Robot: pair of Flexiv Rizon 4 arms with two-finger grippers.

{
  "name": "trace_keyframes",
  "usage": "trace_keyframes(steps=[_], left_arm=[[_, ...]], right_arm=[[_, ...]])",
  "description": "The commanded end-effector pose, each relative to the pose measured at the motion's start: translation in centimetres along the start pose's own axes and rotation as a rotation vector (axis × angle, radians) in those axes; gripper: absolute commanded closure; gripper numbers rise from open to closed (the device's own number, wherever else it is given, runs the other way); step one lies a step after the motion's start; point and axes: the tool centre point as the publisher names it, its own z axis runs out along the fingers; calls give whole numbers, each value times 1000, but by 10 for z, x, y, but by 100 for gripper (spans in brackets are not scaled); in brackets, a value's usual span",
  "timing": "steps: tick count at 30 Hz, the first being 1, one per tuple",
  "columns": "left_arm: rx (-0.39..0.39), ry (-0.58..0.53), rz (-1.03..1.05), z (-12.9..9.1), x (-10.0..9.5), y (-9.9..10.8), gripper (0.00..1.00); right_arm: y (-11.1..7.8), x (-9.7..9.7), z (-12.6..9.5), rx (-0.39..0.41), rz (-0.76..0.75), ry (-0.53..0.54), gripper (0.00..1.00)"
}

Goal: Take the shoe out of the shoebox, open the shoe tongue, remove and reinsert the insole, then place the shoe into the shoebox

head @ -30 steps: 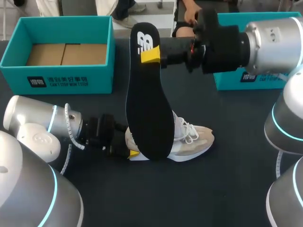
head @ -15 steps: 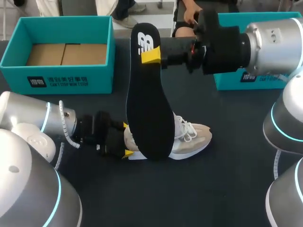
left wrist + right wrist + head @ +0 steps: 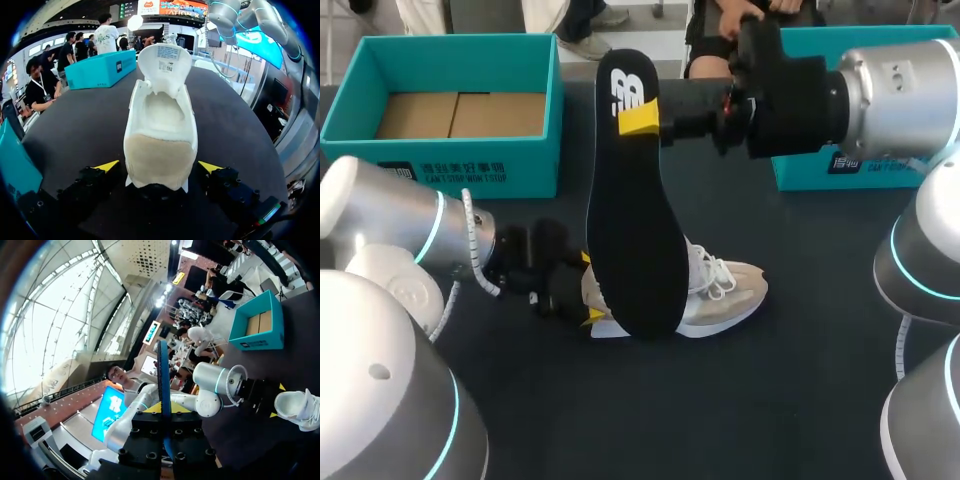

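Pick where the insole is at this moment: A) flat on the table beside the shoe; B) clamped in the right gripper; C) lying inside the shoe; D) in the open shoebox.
B: the right gripper pinches the black insole between its yellow tips, apart from the white shoe standing on the table.

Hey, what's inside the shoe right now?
Nothing visible: the shoe shows a bare white opening in the left wrist view, tongue lifted. The insole is out, held by the right gripper. Its toe end is in view.
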Motion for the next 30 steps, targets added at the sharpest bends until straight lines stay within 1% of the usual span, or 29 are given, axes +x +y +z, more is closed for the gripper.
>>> trace_keyframes(steps=[1,2,4,5,6,7,8,9,10,11,12,13,16,17,18,23,25,26,27,28,29,30], left_arm=[[-2,0,0,1,0,0,0],[-2,0,0,1,0,0,0],[-30,-17,1,-7,-1,-3,0],[-59,-55,-30,-10,-2,-5,0],[-48,-48,-22,-15,-3,-7,0],[-73,-58,-37,-18,-4,-8,0],[-61,-66,-34,-22,-4,-9,0],[-95,-70,-38,-24,-5,-10,0],[-111,-95,-38,-26,-5,-13,0],[-133,-92,-56,-27,-6,-14,0],[-163,-112,-57,-28,-7,-17,0],[-176,-122,-78,-29,-8,-19,0],[-221,-137,-55,-34,-10,-25,0],[-246,-143,-69,-35,-10,-26,0],[-250,-153,-61,-35,-12,-28,0],[-365,-108,-87,-36,-18,-37,0],[-419,-163,-66,-36,-19,-41,0],[-440,-145,-62,-37,-20,-42,0],[-449,-152,-55,-38,-20,-45,0],[-486,-167,-49,-40,-21,-47,0],[-503,-154,-49,-41,-22,-49,0],[-510,-183,-27,-43,-23,-52,0]], right_arm=[[0,0,3,0,2,-3,100],[0,0,3,0,2,-3,100],[0,0,3,0,2,-3,100],[0,0,3,0,2,-3,100],[0,0,3,0,2,-3,100],[0,0,3,0,2,-3,100],[0,0,3,0,2,-3,100],[0,0,3,0,2,-3,100],[0,0,3,0,2,-3,100],[0,0,3,0,2,-3,100],[0,0,3,0,2,-3,100],[0,0,3,0,2,-3,100],[0,0,3,0,2,-3,100],[0,0,3,0,2,-3,100],[0,0,3,0,2,-3,100],[0,0,3,0,2,-3,100],[0,0,3,0,2,-3,100],[0,0,3,0,2,-3,100],[0,0,3,0,2,-3,100],[0,0,3,0,2,-3,100],[0,0,3,0,2,-3,100],[0,0,3,0,2,-3,100]])
